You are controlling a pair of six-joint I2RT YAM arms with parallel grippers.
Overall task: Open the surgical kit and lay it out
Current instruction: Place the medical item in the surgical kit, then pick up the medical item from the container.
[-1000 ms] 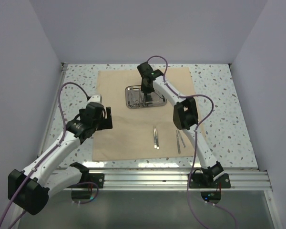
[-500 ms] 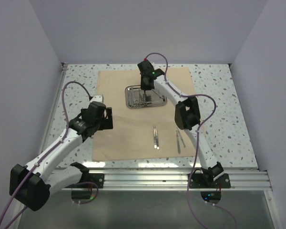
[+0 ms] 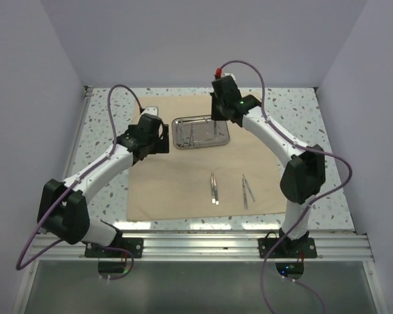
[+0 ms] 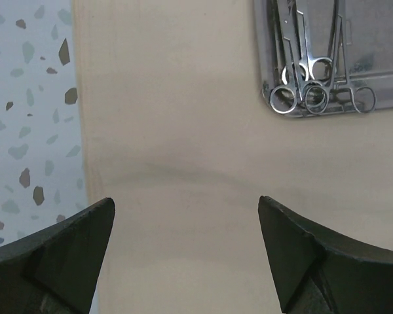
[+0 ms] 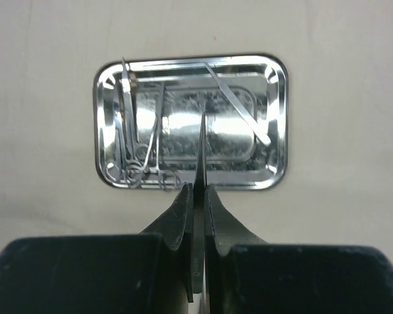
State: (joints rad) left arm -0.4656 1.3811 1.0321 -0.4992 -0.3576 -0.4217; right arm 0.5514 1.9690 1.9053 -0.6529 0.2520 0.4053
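The tan cloth wrap [image 3: 170, 190] lies spread flat on the table. On it stands the shiny steel tray [image 3: 226, 140], with ring-handled scissors and forceps [image 5: 141, 163] piled at one end and a flat pair of tweezers [image 5: 239, 104] lying aslant. My right gripper [image 5: 198, 186] hangs over the tray's near rim [image 5: 190, 62], shut on a thin steel instrument [image 5: 202, 144] seen edge-on. My left gripper [image 4: 185, 199] is open and holds nothing, low over bare cloth [image 4: 183, 131] left of the tray. From above, the left gripper [image 3: 162, 139] sits beside the tray and the right gripper [image 3: 216, 119] over it.
Four thin silver instruments lie on the cloth's near half: two [image 3: 213, 190] in the middle, two [image 3: 246, 191] to their right. Speckled tabletop [image 3: 105, 118] borders the cloth on all sides. Grey walls close in the table at the back and sides.
The left arm has swung forward and right, its gripper now beside the tray. The right gripper has risen from the tray and shifted right with the thin instrument between its fingers.
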